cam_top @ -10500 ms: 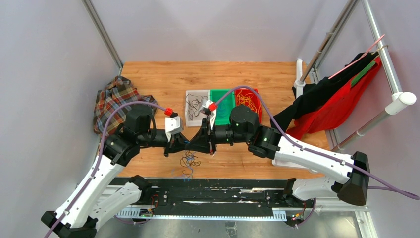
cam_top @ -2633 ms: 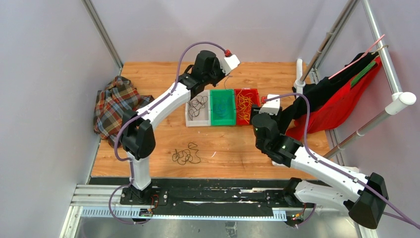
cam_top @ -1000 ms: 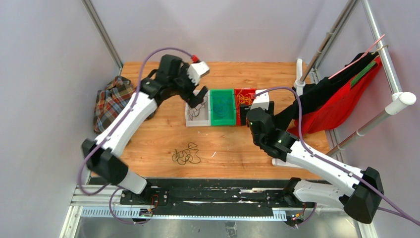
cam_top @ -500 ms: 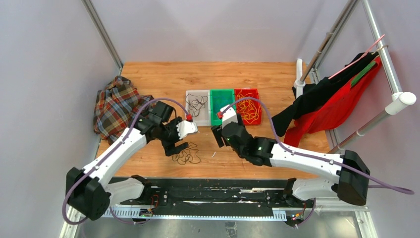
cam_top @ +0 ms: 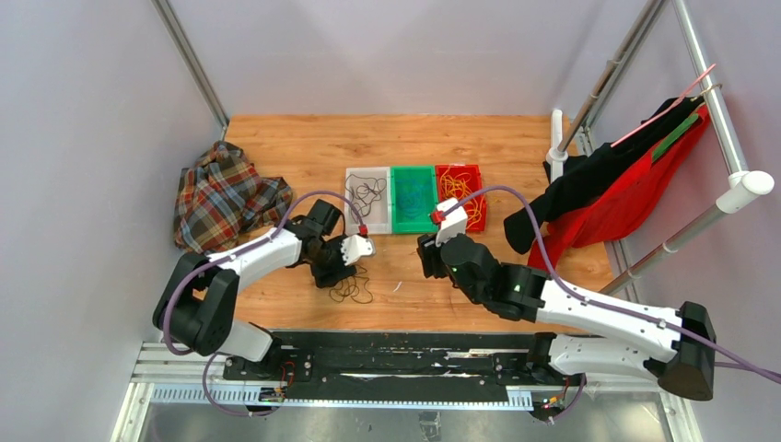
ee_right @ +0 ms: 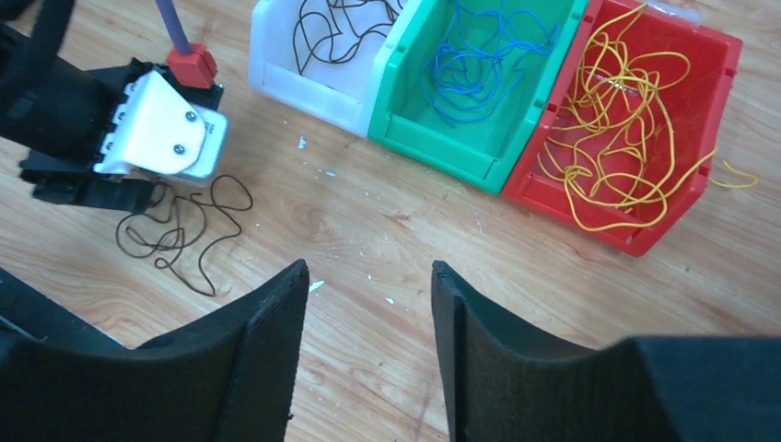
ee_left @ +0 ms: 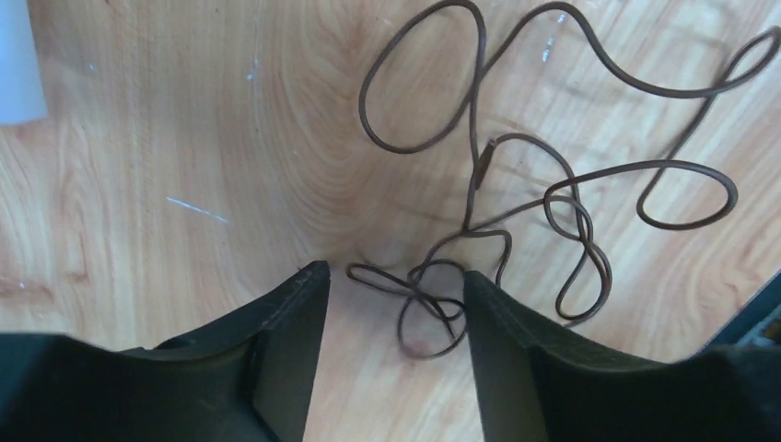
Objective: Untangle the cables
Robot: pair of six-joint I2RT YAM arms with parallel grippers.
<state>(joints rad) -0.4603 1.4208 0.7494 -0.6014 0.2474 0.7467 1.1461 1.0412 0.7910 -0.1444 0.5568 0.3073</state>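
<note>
Your left claw (ee_left: 391,276) is low over the counter (cam_top: 479,147), close to the near edge and a bit left of the middle. Its two fingers (ee_left: 295,313) are apart, not squeezed. The loose cables (ee_left: 516,212) lie flat on the wood there in one dark tangle of loops. One end of the tangle sits right in the gap between the fingers. The rest of it spreads out past the fingertips. The fingers are not pinching it. You cannot tell if they touch it.

Your right claw (ee_right: 368,272) hangs above bare wood near the middle of the counter. Its fingers are apart too, and there is nothing between them. It holds nothing. From its camera you can see the left claw's white body (ee_right: 161,129) just over the tangle.

Three little bins stand side by side in a row in the middle of the counter, touching each other. The white bin (ee_right: 304,97) has black cables (ee_right: 332,23) in it. The green bin (ee_right: 442,152) has blue cables (ee_right: 488,60). The red bin (ee_right: 589,226) has yellow cables (ee_right: 617,147), and one yellow end pokes out over its rim.

A checked cloth (cam_top: 221,198) lies in a heap at the left edge of the counter.
</note>
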